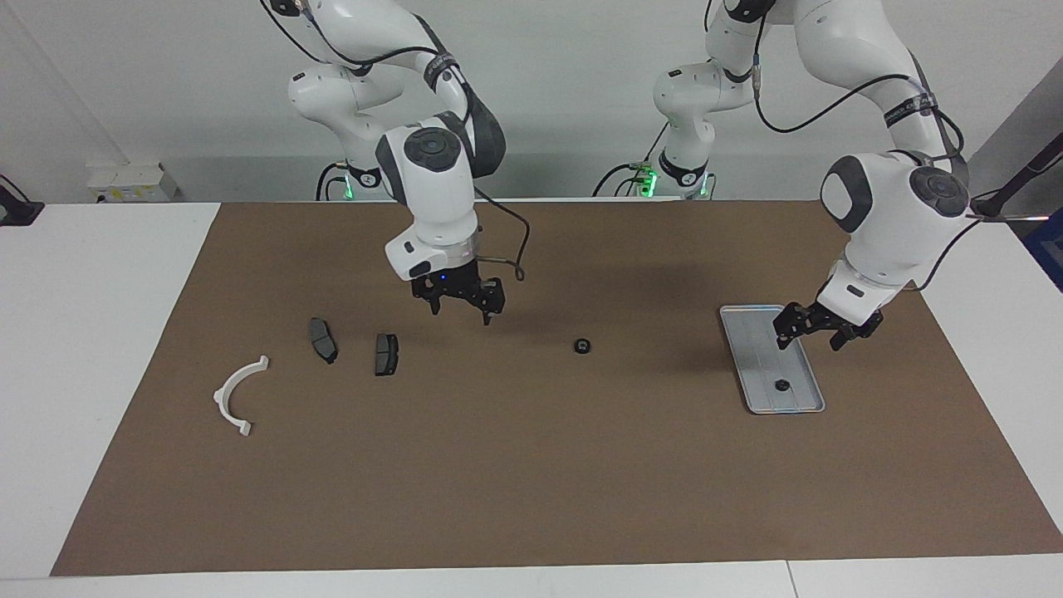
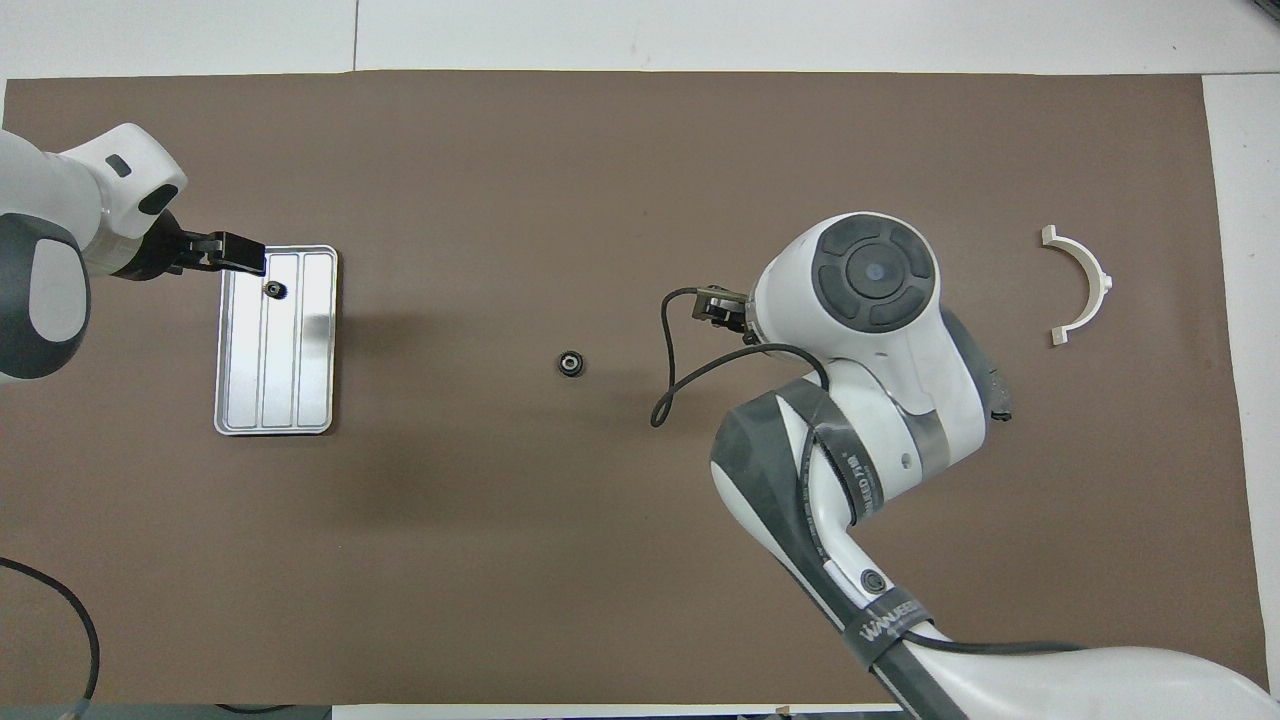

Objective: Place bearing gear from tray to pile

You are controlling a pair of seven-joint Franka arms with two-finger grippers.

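Brown matting (image 1: 531,465) covers the table in the facing view. Toward the left arm's end lies the silver-grey tray (image 1: 757,349), and one small dark bearing gear (image 1: 781,384) sits in it at the end farther from the robots. The left gripper (image 1: 818,330) hangs over the tray's edge toward the left arm's end of the table, its fingers spread wide and empty; the gear in the tray lies clear of them, untouched. A second bearing gear (image 1: 583,345) rests on the matting about midway along the table, well apart from both the tray and the pile. The right gripper (image 1: 459,304) hangs over bare matting between that loose gear and the pile, fingers wide and holding nothing. The pile lies toward the right arm's end: two dark brake-pad pieces (image 1: 323,340) side by side and, farther from the robots, the white arc bracket (image 1: 236,397).

From overhead, the tray (image 2: 312,350) shows its lengthwise ridges, with the gear (image 2: 273,289) in the tray at its farther end. The left gripper (image 2: 225,253) covers the tray's farther corner, its tips just beside that gear. The loose gear (image 2: 570,363) lies alone mid-mat. The right gripper (image 2: 718,306) mostly hides under its own wrist, and the arm covers the brake-pad pieces; the bracket (image 2: 1082,282) shows plainly.
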